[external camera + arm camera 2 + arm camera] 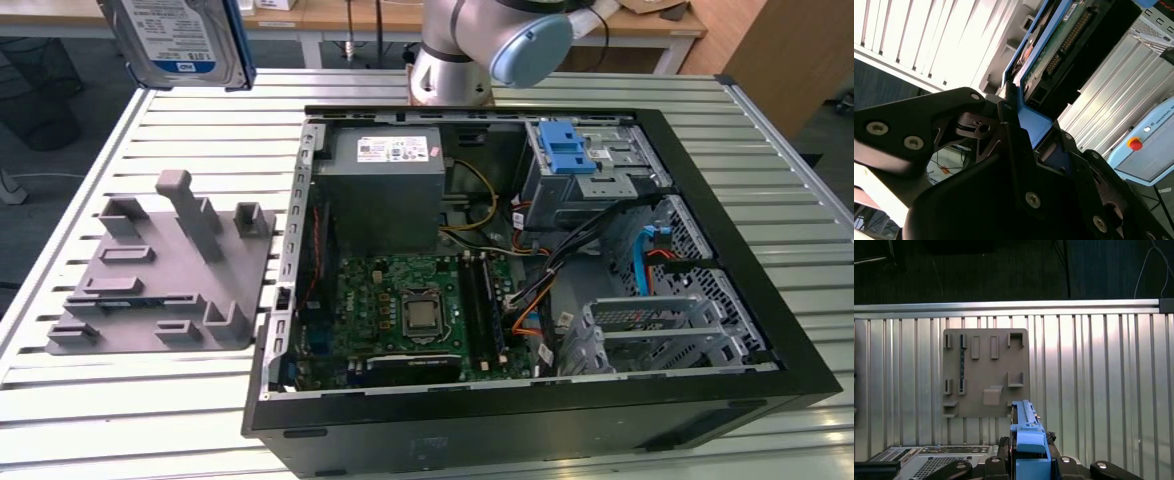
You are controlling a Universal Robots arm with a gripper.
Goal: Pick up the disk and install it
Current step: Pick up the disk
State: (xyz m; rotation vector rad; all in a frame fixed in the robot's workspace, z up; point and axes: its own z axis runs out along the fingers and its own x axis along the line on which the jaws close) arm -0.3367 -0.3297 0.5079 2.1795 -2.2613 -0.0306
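**Fingers (pixel 1013 135) clamping the disk (pixel 176 38) aloft: pick-up done, install not yet begun**

The slatted metal desk (pixel 147 400) is carrying an open computer case (pixel 534 425) on the exterior view's right and a grey holding fixture (pixel 160 270) on its left. The disk is hanging in the air at that view's far left, clear of the desk and well apart from the case, its labelled face showing. In both wrist views the fingers are pinching narrowly on its blue side rail (pixel 1029 442).

By my reading, the carry toward the case is the step in hand. Installing is going to call for squaring the rails with a drive bay (pixel 654 325) inside the case, level and edge-on, so that nothing is catching on the cage or the loose cables (pixel 601 250).
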